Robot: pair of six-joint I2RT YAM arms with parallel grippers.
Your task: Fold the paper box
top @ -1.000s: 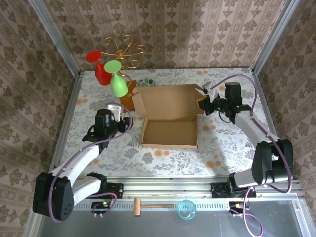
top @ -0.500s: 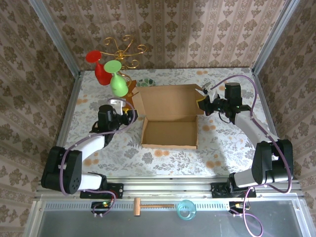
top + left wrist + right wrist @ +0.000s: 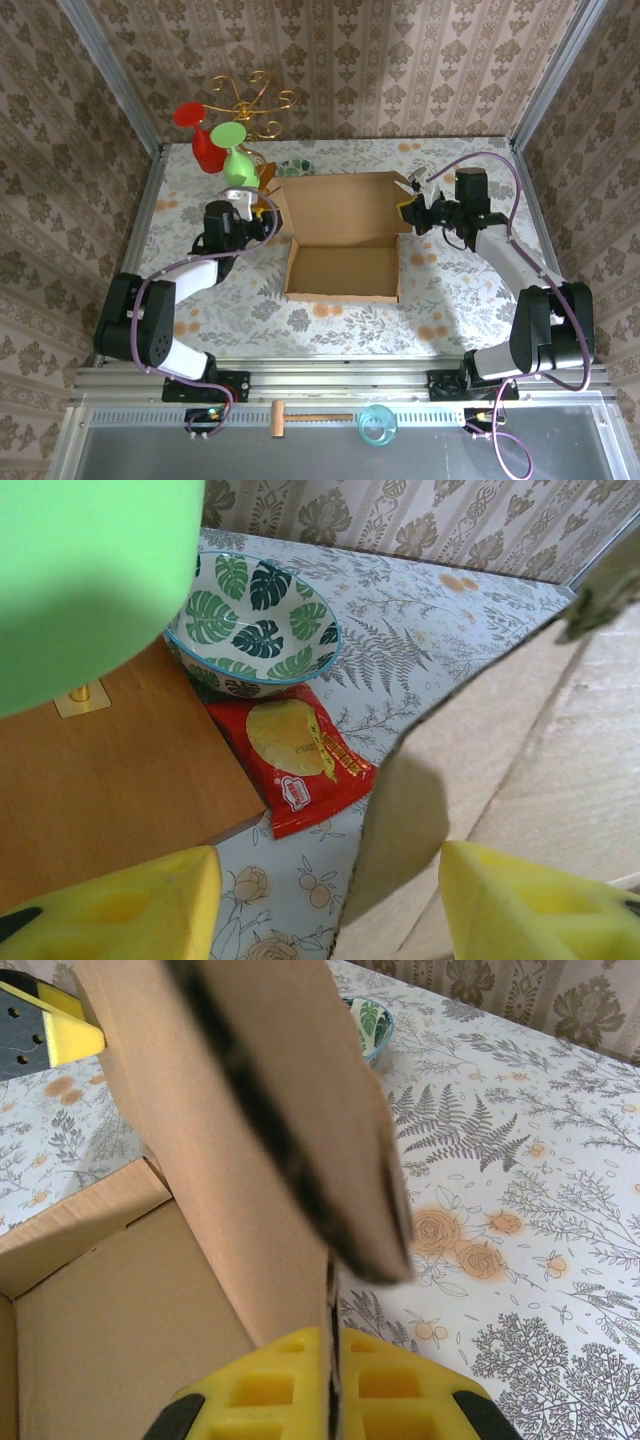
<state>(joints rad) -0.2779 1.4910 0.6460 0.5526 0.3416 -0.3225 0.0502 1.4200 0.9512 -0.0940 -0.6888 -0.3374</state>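
The paper box (image 3: 345, 240) is a brown cardboard mailer lying open mid-table, its lid raised at the back and its side flaps up. My right gripper (image 3: 412, 215) is at the box's far right corner. In the right wrist view its yellow fingers (image 3: 400, 1395) are pinched shut on the upright right flap (image 3: 250, 1120). My left gripper (image 3: 265, 222) is at the box's far left corner. In the left wrist view it (image 3: 330, 910) stands open, with the left flap's edge (image 3: 400, 810) between its fingers and touching neither.
Behind the left gripper stands a gold wire stand (image 3: 250, 100) on a wooden base (image 3: 100, 770), holding a green cup (image 3: 237, 165) and a red cup (image 3: 203, 140). A leaf-patterned bowl (image 3: 255, 620) and a red snack packet (image 3: 300, 755) lie beside it.
My left arm has swung away from me and to the right, bringing its gripper up to the box's left flap. The right gripper and the box have stayed put.
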